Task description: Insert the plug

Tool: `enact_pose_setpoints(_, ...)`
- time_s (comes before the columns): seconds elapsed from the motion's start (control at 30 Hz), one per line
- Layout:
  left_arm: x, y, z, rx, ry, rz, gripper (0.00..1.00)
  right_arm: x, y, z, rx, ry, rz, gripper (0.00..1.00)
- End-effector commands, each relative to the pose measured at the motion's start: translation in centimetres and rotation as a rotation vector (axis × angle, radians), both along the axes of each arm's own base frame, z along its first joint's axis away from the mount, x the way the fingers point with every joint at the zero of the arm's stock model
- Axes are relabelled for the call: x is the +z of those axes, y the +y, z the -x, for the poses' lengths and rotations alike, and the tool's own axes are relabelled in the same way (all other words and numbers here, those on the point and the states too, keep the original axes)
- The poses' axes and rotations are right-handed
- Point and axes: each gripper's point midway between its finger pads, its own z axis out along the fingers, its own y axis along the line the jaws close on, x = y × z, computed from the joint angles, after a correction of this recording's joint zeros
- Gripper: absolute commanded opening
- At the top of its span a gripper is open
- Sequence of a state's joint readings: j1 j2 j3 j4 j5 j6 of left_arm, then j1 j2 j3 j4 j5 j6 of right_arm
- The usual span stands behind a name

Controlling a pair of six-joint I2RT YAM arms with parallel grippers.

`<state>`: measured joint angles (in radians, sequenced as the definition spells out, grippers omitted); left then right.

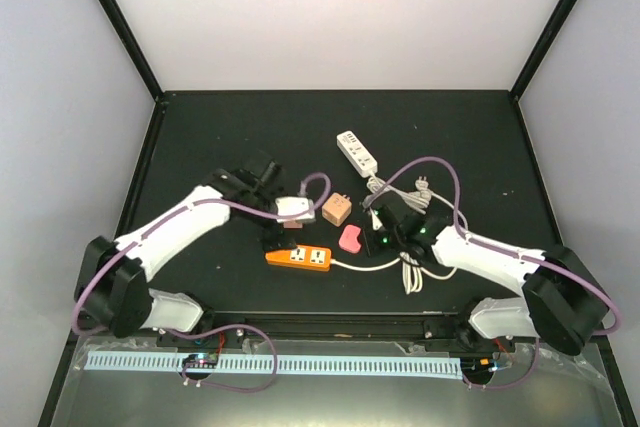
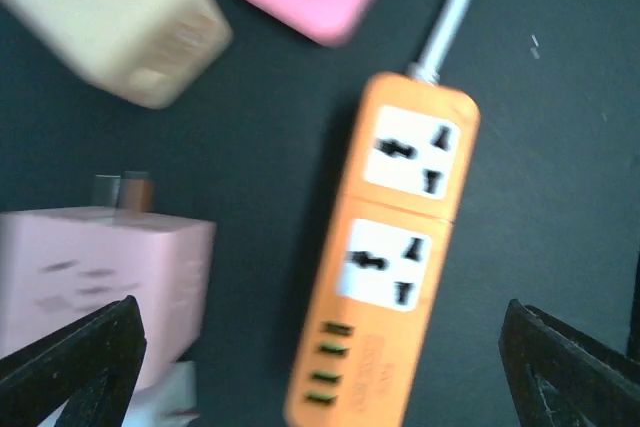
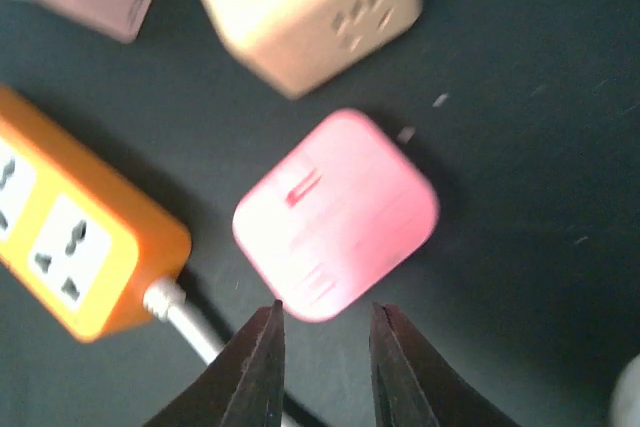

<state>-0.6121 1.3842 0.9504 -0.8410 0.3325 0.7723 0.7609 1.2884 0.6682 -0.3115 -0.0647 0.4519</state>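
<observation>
An orange power strip lies at the table's middle, with two sockets and several USB ports facing up. A pink plug lies just right of it. My left gripper hovers over the strip, open wide; in the left wrist view the strip lies between the far-apart fingers. My right gripper is beside the pink plug; in the right wrist view its fingers are slightly apart and empty, just short of the plug.
A beige cube adapter and a pale pink-white adapter sit behind the strip. A white power strip lies further back, its cord coiled near the right arm. The strip's white cable runs under my right gripper.
</observation>
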Motion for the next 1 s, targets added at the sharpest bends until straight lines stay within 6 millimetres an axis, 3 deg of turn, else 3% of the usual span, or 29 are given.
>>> enact_pose_setpoints(0.0, 4.9, 1.5, -1.2, 0.017, -0.024, 0.107, 0.99, -0.8, 1.7, 2.2, 0.050, 0.059, -0.075, 0.24)
enact_pose_setpoints(0.2, 3.6, 5.6, -4.2, 0.134, -0.080, 0.057, 0.98, -3.6, 1.3, 3.2, 0.067, 0.118, -0.049, 0.20)
enact_pose_setpoints(0.53, -1.8, 10.6, -7.4, 0.220, -0.122, -0.073, 0.98, -5.5, 1.7, 2.8, 0.074, 0.153, -0.007, 0.19)
enact_pose_setpoints(0.73, -4.6, 11.0, -9.9, 0.291, -0.121, -0.106, 0.97, -5.8, 0.2, -0.3, -0.026, 0.125, 0.018, 0.19)
enact_pose_setpoints(0.97, -5.2, 9.8, -11.9, 0.294, -0.092, -0.069, 0.95, -4.3, 0.8, -1.0, -0.013, 0.101, -0.016, 0.18)
